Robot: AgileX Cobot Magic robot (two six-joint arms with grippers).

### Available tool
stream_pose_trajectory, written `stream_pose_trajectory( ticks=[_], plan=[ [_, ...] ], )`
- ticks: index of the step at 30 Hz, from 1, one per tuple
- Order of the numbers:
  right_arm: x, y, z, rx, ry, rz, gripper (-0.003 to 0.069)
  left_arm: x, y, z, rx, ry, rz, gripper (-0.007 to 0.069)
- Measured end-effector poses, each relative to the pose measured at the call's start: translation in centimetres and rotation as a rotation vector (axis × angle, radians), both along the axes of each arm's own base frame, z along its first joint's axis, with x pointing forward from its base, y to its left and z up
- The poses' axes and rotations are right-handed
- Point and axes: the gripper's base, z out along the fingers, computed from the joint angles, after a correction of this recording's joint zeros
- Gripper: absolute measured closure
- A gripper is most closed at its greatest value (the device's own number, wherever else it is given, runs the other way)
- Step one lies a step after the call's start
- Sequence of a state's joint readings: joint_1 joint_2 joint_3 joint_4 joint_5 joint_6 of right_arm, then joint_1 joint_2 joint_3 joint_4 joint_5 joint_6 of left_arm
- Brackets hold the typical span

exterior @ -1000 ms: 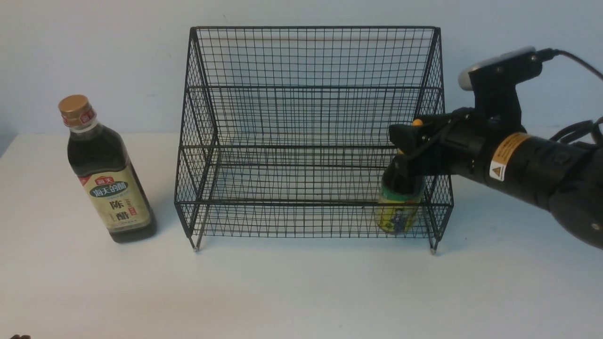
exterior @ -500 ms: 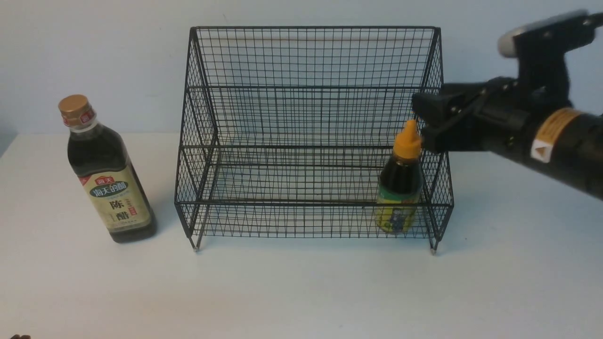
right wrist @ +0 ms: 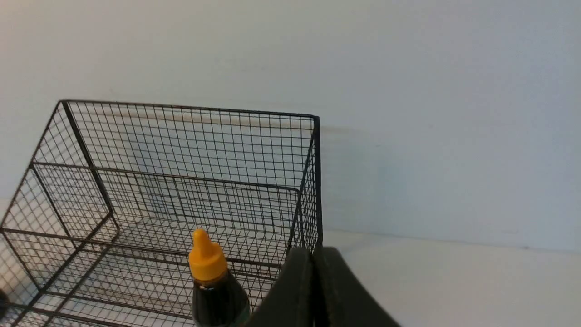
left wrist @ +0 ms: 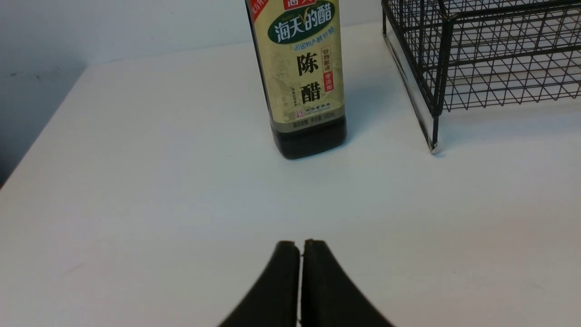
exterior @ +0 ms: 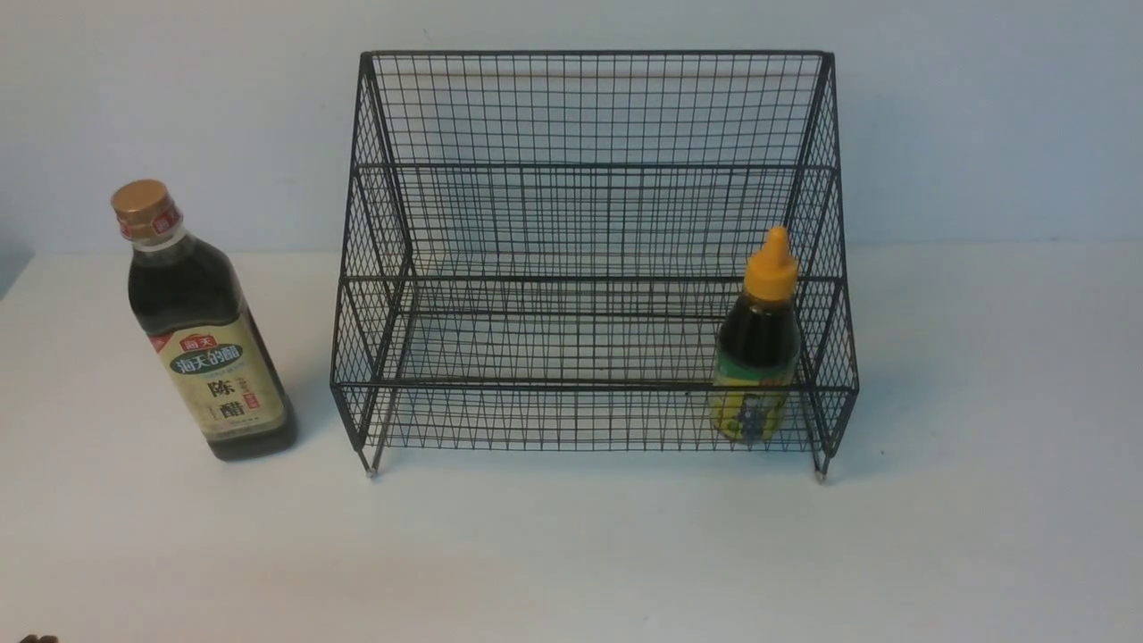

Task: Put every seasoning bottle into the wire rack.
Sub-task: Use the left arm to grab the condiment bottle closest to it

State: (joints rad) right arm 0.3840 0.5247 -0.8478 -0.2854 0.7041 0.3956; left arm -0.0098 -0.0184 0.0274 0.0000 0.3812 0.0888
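Observation:
The black wire rack point(exterior: 589, 223) stands at the back middle of the table. A short dark bottle with an orange nozzle cap point(exterior: 757, 344) stands upright in the rack's lower tier at its right end; the right wrist view shows that short bottle point(right wrist: 213, 281) too. The tall gold-capped bottle with a beige label point(exterior: 198, 326) stands on the table left of the rack. In the left wrist view my left gripper point(left wrist: 299, 245) is shut and empty, short of the tall bottle point(left wrist: 302, 77). My right gripper point(right wrist: 313, 252) is shut and empty, beside the rack's right side point(right wrist: 313, 181). Neither arm appears in the front view.
The white table point(exterior: 571, 554) meets a pale wall behind the rack. The table's left edge point(left wrist: 41, 136) drops off a little left of the tall bottle.
My right gripper let go of the short bottle, rose and pulled back to the right out of the front view, then shut. The short bottle stays standing in the rack. The left arm is still.

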Motion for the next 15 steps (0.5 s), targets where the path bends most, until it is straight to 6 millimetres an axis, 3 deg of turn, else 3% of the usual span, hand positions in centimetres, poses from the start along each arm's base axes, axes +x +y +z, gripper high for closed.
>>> stream_pose_trajectory(
  ticks=[5,15],
  plan=[
    [-5.6,-2.2,-0.6,0.091,-0.107,0.004,0.0672,0.0,0.0,0.0,0.0,0.0,0.0,0.0629],
    [-9.9,-3.8,-0.8,0.167,-0.254,0.018,0.0673,0.0,0.0,0.0,0.0,0.0,0.0,0.0629]
  ],
)
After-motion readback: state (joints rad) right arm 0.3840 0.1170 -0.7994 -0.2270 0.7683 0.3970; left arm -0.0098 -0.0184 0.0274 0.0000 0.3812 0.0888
